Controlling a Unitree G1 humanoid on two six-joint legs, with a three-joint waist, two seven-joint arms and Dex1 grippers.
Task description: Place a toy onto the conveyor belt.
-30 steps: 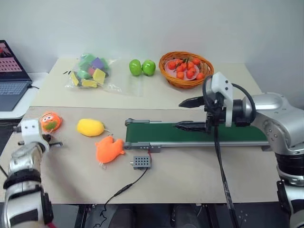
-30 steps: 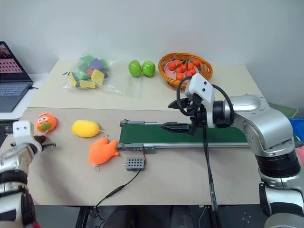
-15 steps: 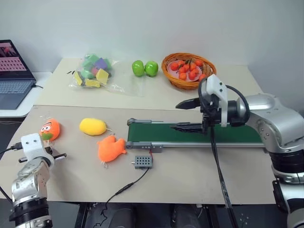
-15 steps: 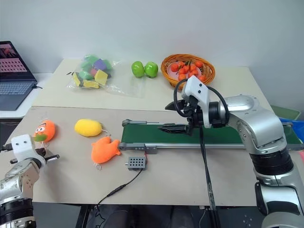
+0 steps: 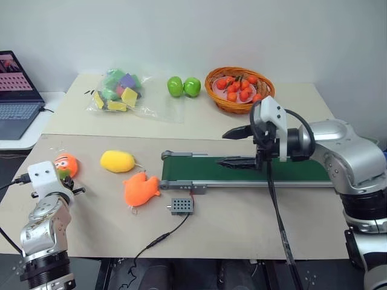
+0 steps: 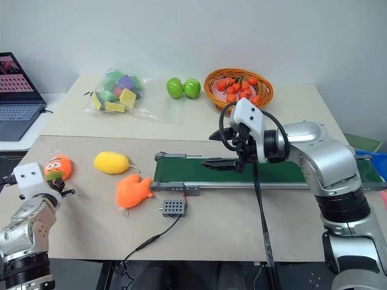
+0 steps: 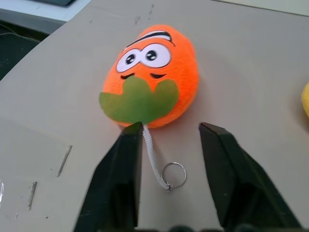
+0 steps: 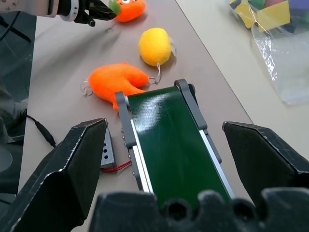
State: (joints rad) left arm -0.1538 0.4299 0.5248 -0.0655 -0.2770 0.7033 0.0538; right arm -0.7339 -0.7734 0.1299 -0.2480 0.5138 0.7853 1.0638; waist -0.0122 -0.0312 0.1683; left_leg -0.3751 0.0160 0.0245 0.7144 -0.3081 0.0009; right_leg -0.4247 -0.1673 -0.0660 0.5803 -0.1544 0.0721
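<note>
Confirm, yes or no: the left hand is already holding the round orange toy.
No. In the left wrist view the toy lies on the table beyond the left hand, whose open fingers grip nothing.

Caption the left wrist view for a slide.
Open left end effector poised just short of the round orange plush toy with cartoon eyes, its key-ring loop lying between the black fingers.

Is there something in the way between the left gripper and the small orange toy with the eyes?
Nothing visible. In the left wrist view the left gripper is open, and the toy lies on the table just beyond its fingertips. Only the toy's own cord and key ring lie between the fingers.
</note>
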